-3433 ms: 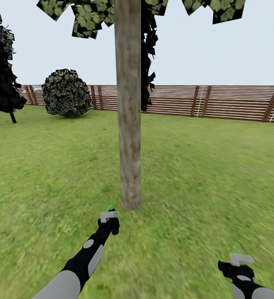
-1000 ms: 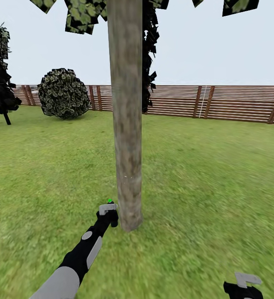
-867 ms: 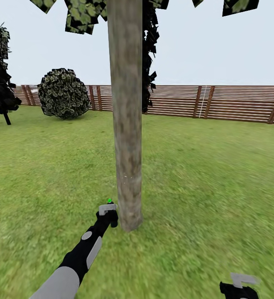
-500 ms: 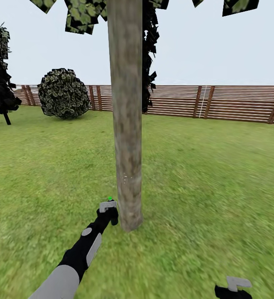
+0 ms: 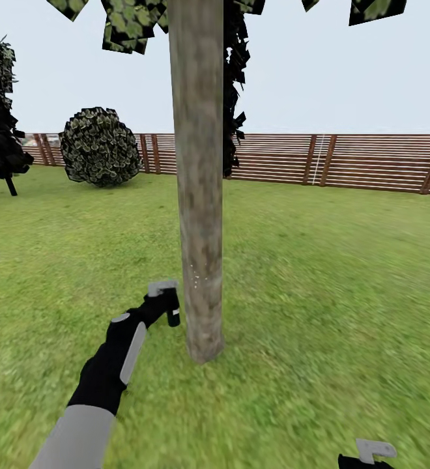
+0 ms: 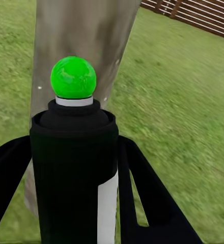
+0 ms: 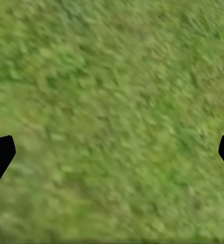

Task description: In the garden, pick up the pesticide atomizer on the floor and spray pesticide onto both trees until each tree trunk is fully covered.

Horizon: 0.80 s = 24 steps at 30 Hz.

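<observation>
The left gripper (image 5: 165, 301) clenches the pesticide atomizer (image 6: 74, 168) just beside the tree trunk (image 5: 197, 176), the bottle's long axis across the fingers and its green-spotted head aimed at the bark. The right gripper (image 5: 366, 456) hangs over the lawn (image 7: 112, 101), well apart from the trunk, jaws spread and holding nothing.

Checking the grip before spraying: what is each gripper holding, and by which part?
The left gripper holds the spray bottle by its black body, one finger on each side. The right gripper is open over grass, holding nothing.
</observation>
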Tool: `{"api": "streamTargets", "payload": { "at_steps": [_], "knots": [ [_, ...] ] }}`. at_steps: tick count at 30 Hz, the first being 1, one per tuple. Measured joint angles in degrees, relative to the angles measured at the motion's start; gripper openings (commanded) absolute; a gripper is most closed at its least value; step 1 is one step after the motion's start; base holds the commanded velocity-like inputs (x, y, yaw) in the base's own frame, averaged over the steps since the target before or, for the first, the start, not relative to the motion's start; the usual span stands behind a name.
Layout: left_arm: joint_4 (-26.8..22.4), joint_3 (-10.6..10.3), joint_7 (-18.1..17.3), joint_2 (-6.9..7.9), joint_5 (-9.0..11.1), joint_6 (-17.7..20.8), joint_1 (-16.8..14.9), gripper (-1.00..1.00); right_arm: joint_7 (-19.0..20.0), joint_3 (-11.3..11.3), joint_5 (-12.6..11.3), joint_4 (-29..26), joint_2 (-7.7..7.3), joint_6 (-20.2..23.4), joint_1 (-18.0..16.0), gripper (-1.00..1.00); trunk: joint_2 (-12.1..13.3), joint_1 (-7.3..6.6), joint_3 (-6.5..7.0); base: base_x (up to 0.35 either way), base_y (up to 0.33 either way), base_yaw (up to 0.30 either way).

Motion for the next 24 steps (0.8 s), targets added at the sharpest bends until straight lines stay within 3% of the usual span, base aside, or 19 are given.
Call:
{"api": "streamTargets", "payload": {
  "at_steps": [3,6,12,16,19,24],
  "knots": [
    [-3.8,0.0,0.0,0.05,0.0,6.5,0.0,-1.00,0.0,0.0,0.0,0.0,-0.01,0.0,0.0,1.00,0.0,0.00,0.00,0.000,0.000,0.000],
    [-7.4,-0.1,0.0,0.03,-0.4,10.6,0.0,-1.00,0.0,0.0,0.0,0.0,0.00,0.0,0.0,1.00,0.0,0.00,0.00,0.000,0.000,0.000],
    [-10.0,-0.2,-0.1,0.02,-1.3,12.5,-0.3,-1.00,0.0,0.0,0.0,0.0,0.00,0.0,0.0,1.00,0.0,0.00,0.00,0.000,0.000,0.000],
    [-10.0,-0.2,0.0,0.01,-2.3,14.5,-2.2,-1.00,0.0,0.0,0.0,0.0,0.00,0.0,0.0,1.00,0.0,0.00,0.00,0.000,0.000,0.000],
    [-10.0,-0.2,0.0,0.01,-2.7,18.5,-4.3,-1.00,0.0,0.0,0.0,0.0,0.00,0.0,0.0,1.00,0.0,0.00,0.00,0.000,0.000,0.000],
    [-9.9,-0.2,0.0,-0.02,-2.8,23.4,-9.9,-1.00,0.0,0.0,0.0,0.0,0.00,0.0,0.0,1.00,0.0,0.00,0.00,0.000,0.000,0.000]
  ]
}}
